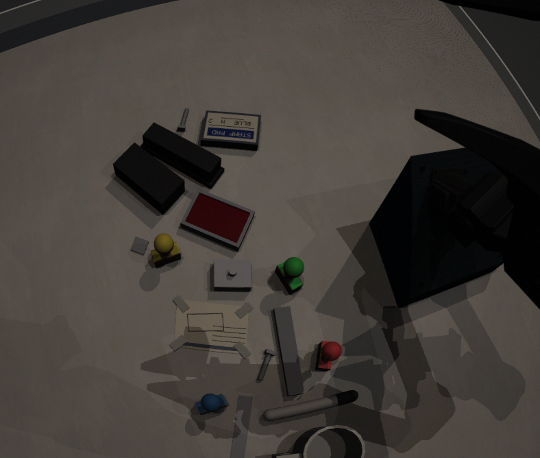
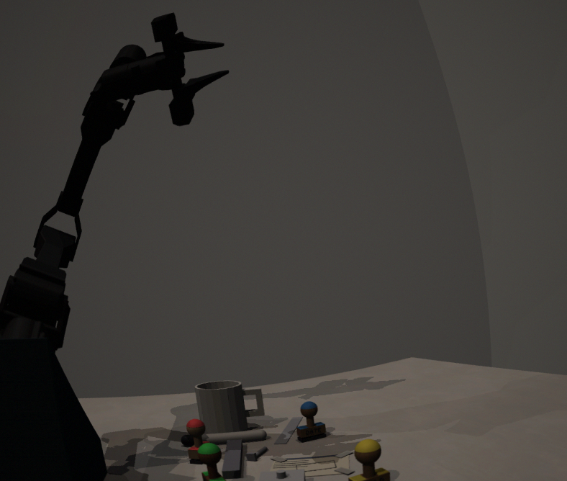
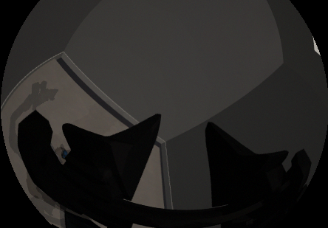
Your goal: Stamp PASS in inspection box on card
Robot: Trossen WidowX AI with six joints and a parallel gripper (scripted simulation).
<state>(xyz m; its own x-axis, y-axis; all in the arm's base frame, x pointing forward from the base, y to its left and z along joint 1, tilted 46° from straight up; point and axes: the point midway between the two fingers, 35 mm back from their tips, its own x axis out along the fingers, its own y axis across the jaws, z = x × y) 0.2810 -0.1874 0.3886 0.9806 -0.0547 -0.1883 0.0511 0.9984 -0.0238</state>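
My gripper is partly open and empty, high above the bench. The card is taped down, with an outlined box that shows no print. The red ink pad lies open. Four knobbed stamps stand on the bench: yellow, green, red and blue. The blue one seems to read DATE. I cannot read PASS on any of them.
A grey block with a knob sits between pad and card. A grey bar, a marker and a mug are near the red stamp. Two black blocks and a closed blue stamp pad lie beyond the red pad.
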